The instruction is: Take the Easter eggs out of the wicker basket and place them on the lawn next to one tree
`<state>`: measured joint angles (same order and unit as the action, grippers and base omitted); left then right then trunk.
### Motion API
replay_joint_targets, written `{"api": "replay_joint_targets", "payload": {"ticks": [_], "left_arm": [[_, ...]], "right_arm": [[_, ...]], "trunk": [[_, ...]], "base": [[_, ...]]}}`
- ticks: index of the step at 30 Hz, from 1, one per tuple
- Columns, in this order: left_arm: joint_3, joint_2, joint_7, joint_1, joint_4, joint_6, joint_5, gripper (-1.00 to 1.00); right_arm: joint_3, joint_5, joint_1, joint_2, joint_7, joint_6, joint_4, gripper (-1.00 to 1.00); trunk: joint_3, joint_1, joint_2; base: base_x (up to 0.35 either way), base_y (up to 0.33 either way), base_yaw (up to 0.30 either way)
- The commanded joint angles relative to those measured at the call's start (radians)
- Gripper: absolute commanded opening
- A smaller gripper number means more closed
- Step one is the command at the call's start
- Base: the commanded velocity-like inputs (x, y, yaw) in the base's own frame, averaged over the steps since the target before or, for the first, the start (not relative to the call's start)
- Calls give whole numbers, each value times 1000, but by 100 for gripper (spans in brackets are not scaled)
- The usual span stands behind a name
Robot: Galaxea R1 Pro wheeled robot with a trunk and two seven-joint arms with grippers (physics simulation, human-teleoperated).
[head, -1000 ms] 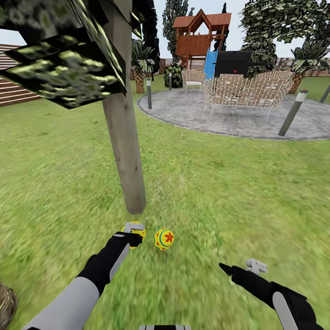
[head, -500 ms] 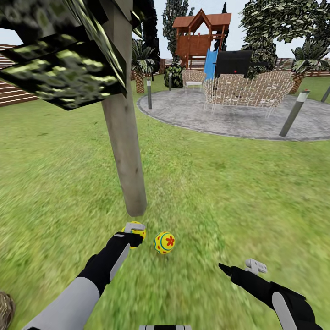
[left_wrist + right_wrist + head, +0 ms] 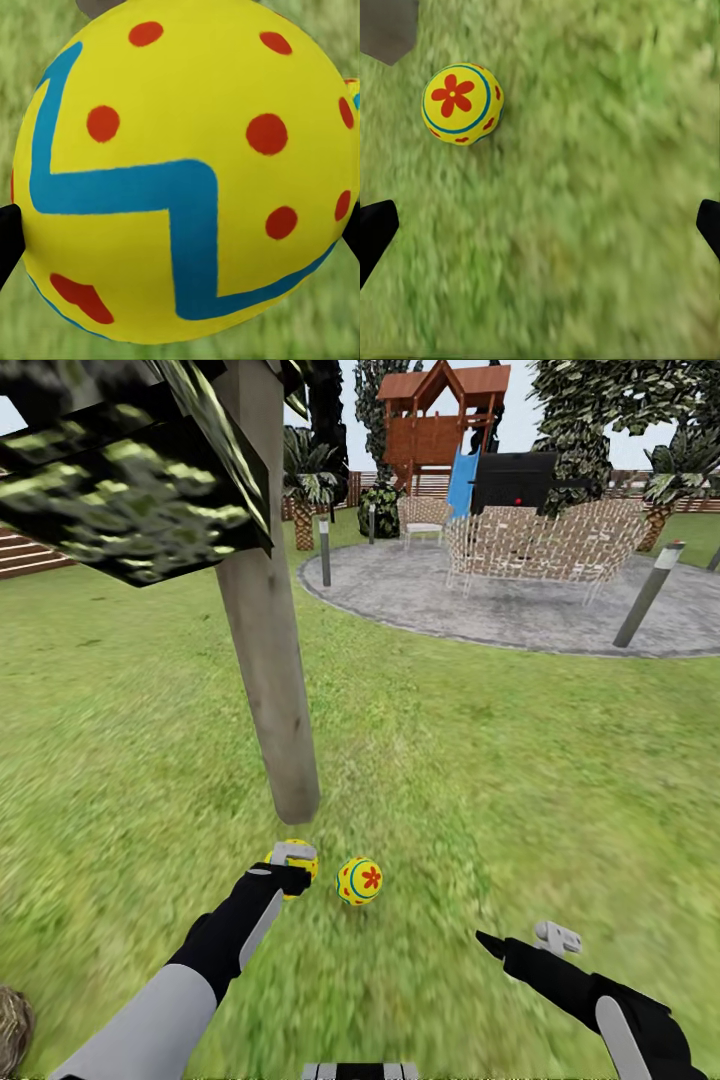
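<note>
Two eggs by the tree, one w/ the left gripper on it

Left gripper (image 3: 291,867) sat closed around a zigzag egg (image 3: 180,172) on the lawn (image 3: 520,760), right at the tree (image 3: 270,660) trunk's base. Flower egg (image 3: 359,881) lay loose on the grass just beside it. Right gripper (image 3: 515,943) hovered off to the side, jaws wide, nothing in them. Bit of wicker basket (image 3: 12,1025) at the frame edge, well apart from both eggs.

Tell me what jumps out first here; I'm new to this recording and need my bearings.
A thick pale tree trunk rises from the lawn close ahead, dark blocky leaves overhead. At its foot lies a yellow egg with a red flower, and beside it the left gripper holds a second egg, yellow with a blue zigzag and red dots. The right gripper hangs open over grass.
</note>
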<state>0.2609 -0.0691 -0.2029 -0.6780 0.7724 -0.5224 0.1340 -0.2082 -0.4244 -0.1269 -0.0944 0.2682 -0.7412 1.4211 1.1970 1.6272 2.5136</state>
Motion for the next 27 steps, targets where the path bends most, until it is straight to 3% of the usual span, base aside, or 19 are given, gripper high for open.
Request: {"api": "replay_joint_targets", "payload": {"ticks": [1,5,17,21,27], "left_arm": [[4,1,-9,0,15,-4,10,-100],[4,4,-8,1,49,-4,10,-100],[5,5,-6,2,55,-2,10,-100],[4,5,-6,2,56,-2,10,-100],[6,5,-6,2,56,-2,10,-100]], "right_arm": [[-3,2,0,-1,42,-5,2,100],[-5,4,3,-2,107,-4,7,100],[-4,3,7,-3,125,-3,23,100],[-6,11,12,-6,277,16,59,100],[-5,15,13,-7,331,55,66,100]], "trunk": [[5,0,1],[20,2,2],[67,7,4],[74,8,5],[82,9,5]], "base": [[0,0,0],[0,0,0],[0,0,0],[0,0,0],[0,0,0]]}}
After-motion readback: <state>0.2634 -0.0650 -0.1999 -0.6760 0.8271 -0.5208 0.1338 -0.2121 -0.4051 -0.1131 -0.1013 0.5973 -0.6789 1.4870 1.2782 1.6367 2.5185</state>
